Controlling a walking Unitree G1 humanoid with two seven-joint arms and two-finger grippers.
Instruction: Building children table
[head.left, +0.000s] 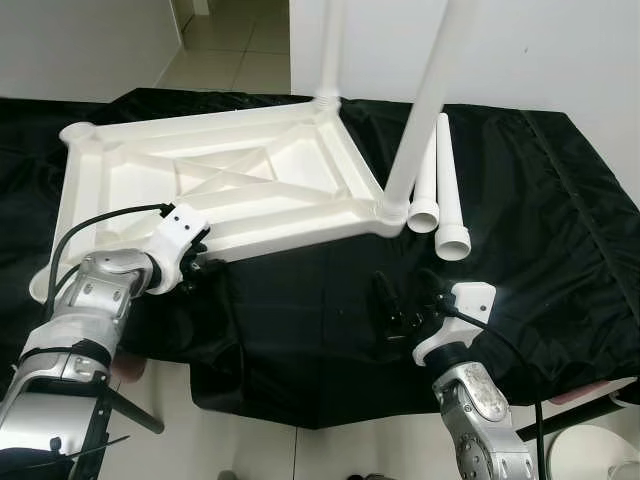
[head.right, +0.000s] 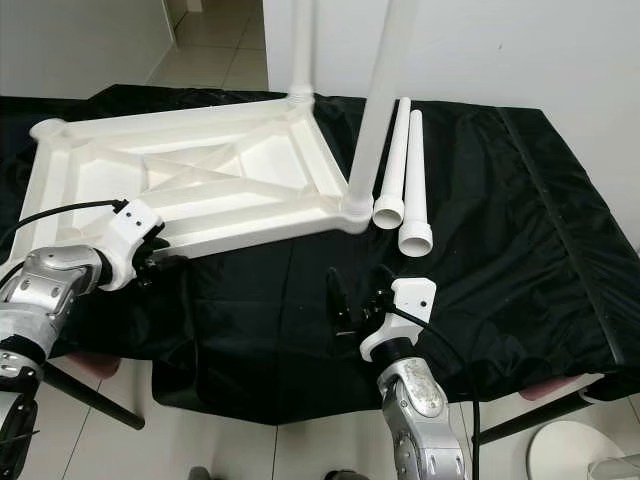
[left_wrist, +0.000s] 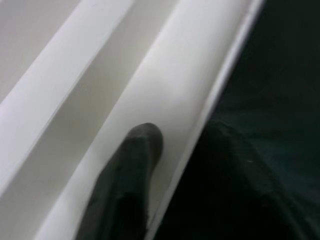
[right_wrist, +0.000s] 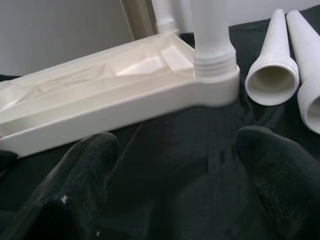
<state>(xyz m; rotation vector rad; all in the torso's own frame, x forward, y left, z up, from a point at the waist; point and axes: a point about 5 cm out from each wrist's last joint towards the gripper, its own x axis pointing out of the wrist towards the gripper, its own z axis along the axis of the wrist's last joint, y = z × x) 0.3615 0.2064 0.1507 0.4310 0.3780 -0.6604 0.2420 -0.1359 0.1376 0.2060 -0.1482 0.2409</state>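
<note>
White plastic ribbed children's table top (head.left: 215, 185) lies upside down on the black cloth (head.left: 540, 200), its near edge clamped between the left gripper (head.left: 195, 262) jaws. Just beyond the spread, empty jaws of the right gripper (head.left: 405, 300) stand its corner's screwed-in leg (head.left: 425, 110) and two loose white tapered legs (head.left: 445, 195).

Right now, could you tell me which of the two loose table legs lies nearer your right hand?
The outer loose leg, farther from the tabletop; its open end reaches closer to the right hand.
</note>
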